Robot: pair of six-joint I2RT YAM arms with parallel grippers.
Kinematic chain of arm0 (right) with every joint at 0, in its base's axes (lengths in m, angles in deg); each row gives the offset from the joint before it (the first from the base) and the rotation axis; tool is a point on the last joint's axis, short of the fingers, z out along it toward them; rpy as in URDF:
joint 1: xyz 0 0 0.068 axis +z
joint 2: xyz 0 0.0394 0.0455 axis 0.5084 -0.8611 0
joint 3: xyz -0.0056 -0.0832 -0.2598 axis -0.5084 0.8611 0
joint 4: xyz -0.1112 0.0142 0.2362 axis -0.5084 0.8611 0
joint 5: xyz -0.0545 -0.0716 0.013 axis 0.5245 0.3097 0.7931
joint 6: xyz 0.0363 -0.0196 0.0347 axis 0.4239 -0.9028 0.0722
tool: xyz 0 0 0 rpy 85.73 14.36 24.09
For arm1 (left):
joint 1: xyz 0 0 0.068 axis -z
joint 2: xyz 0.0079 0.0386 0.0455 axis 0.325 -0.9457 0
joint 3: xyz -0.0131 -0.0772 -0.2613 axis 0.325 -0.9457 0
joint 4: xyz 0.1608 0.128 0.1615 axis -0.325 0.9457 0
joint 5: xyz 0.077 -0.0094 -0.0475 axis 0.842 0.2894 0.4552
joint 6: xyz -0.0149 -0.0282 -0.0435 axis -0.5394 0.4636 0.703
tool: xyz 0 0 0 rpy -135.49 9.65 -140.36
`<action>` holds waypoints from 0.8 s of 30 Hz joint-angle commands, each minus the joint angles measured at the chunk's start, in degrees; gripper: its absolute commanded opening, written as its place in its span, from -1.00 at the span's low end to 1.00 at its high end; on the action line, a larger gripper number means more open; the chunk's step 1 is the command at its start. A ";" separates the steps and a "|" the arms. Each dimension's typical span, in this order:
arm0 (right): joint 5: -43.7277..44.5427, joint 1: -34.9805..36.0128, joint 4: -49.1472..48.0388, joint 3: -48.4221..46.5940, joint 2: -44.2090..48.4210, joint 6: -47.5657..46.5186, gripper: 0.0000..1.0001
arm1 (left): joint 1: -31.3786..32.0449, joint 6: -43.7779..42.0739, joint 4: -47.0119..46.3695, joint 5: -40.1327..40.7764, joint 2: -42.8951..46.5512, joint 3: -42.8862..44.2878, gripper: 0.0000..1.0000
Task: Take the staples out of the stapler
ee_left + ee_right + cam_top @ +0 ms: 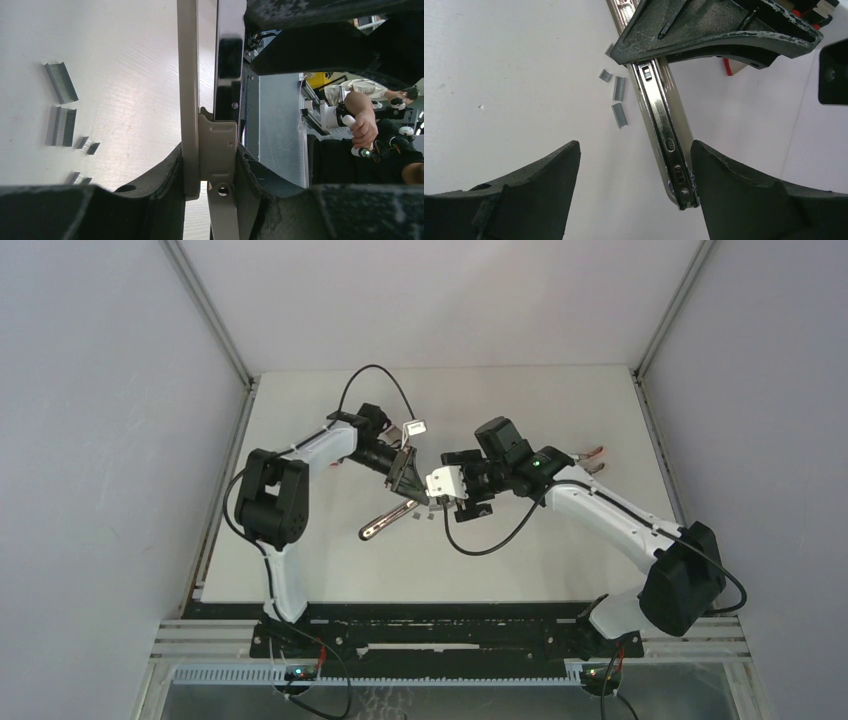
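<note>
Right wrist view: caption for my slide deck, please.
Open right pincer over the stapler, which the left pincer grips; loose staples lie on the table beside it.

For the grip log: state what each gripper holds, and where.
Left gripper clamps the stapler across its top and bottom near the hinge pin. Right gripper is open, holding nothing.

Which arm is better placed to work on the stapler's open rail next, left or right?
Right, probably. The left gripper is shut on the stapler, so it is busy. The right gripper is open, with the stapler's metal rail between its fingers. Some staples already lie on the table.
</note>
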 commanded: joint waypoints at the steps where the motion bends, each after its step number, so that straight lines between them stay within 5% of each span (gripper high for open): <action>1: 5.92 2.52 -5.23 0.07 -1.85 -0.90 0.53 | 0.04 -0.43 2.07 -5.63 0.11 3.77 -0.94; 12: 11.27 5.55 -9.84 0.70 -5.08 1.84 -0.04 | 1.89 -15.05 19.06 -4.33 -4.46 10.38 -0.94; 24: 12.98 6.10 -9.59 1.40 -5.67 2.15 -0.75 | 2.15 -16.82 21.11 -4.33 -5.36 10.95 -0.79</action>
